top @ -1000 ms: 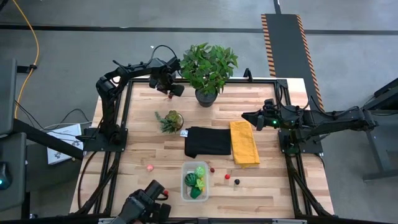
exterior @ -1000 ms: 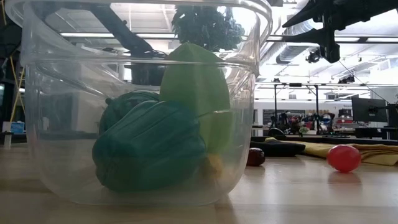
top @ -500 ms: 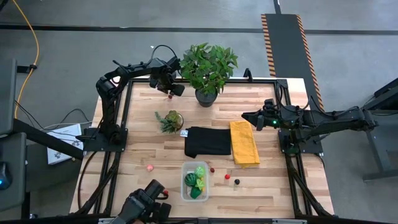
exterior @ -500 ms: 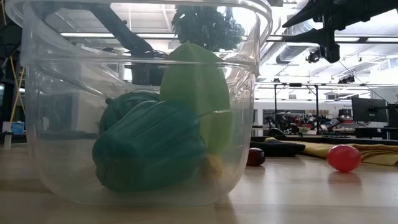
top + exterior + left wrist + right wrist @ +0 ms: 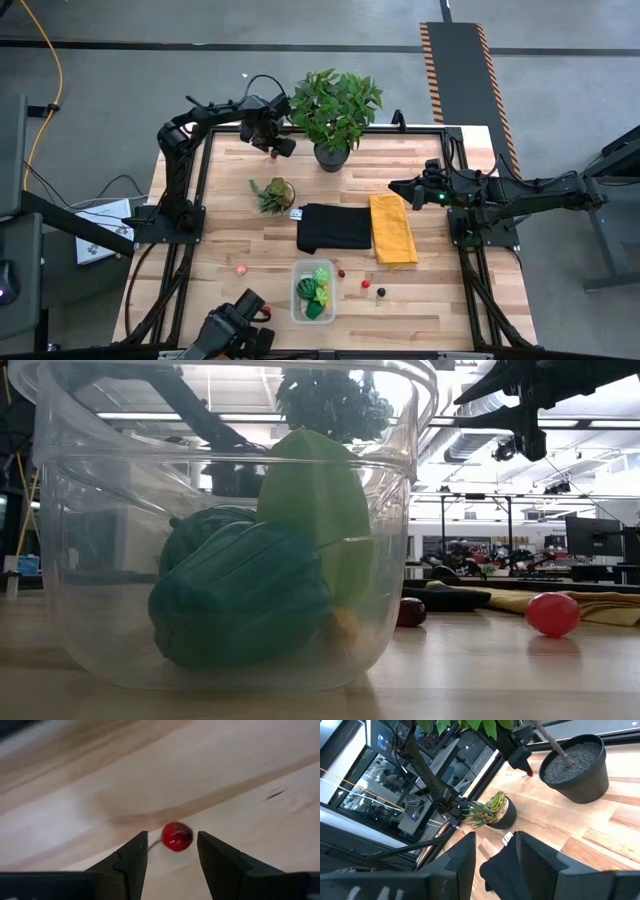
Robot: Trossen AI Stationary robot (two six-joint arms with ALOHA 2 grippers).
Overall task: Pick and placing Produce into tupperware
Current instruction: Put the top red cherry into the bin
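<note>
1. Surface [image 5: 440, 300]: a light wooden top that carries every item. The large potted plant [image 5: 335, 108] stands at the far edge; the black cloth [image 5: 335, 228] and the yellow cloth [image 5: 393, 229] lie side by side at the centre, with the small succulent [image 5: 273, 193] just beyond the black cloth's left end.
2. Tupperware [image 5: 314, 291]: clear, lidless, at the near edge. It already holds green and lime-green produce [image 5: 240, 595].
3. Left tool [image 5: 276, 146]: at the far left of the surface, beside the large potted plant. Its fingers [image 5: 132, 855] stand apart, one on each side of a small red produce piece [image 5: 176, 836] lying on the wood. No contact is visible.
4. Right tool [image 5: 398, 186]: waits above the far end of the yellow cloth, fingers [image 5: 462, 857] parted and holding nothing.
5. Loose produce: a pink piece [image 5: 241, 268] lies left of the tupperware; a dark red piece [image 5: 341, 272], a red piece [image 5: 366, 283] and a dark piece [image 5: 380, 292] lie to its right.
6. Step in hand, as judged: pick-up of the red piece at the far left. The next move calls for lowering the left tool, closing on the piece, lifting it, then carrying it the length of the surface to the tupperware.
</note>
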